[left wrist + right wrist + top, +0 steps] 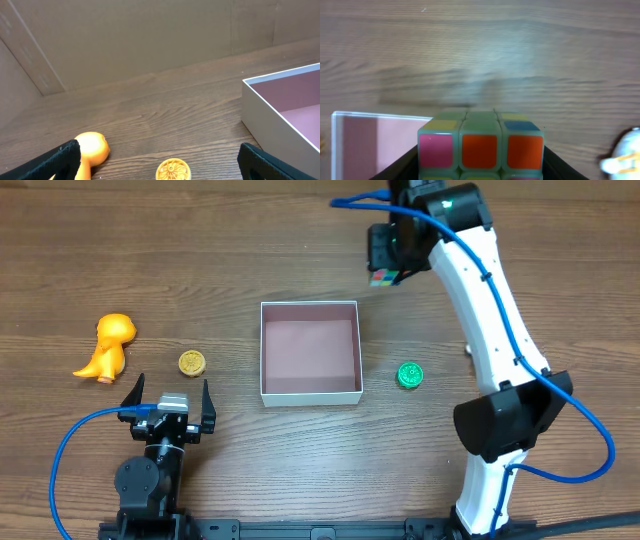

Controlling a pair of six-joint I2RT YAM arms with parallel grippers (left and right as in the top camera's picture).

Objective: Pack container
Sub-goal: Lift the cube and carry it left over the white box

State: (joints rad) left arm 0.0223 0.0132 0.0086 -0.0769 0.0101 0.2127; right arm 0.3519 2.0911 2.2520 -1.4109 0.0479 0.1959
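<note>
**Puzzle cube [480, 147] gripped by right claw [481, 167], box [310, 394] in the middle of the table [300, 240]**

Close against the right wrist camera: puzzle cube, clamped from both sides in the right claw. Pink, orange and orange stickers across the facing row; yellow, green and blue along the top edge. From overhead, placed just past the far right corner of the box, outside its walls. Held well above the wood.

At mid-table: square shallow box, thin white walls, dull pink-brown inside, sides running parallel to the table edges. One white corner also showing at the lower left of the right wrist view, partly behind the cube.

Near the front edge, left of the box: left claw [170, 396], spread wide and gripping nothing. Just beyond it, yellow disc [192, 363] with a patterned top, lying flat, near the box's left wall but apart from it. Farther left, well apart from the box: orange toy animal [105, 348]. On the other side, near the box's right wall and not touching it: green disc [410, 375], also flat on the wood.
</note>
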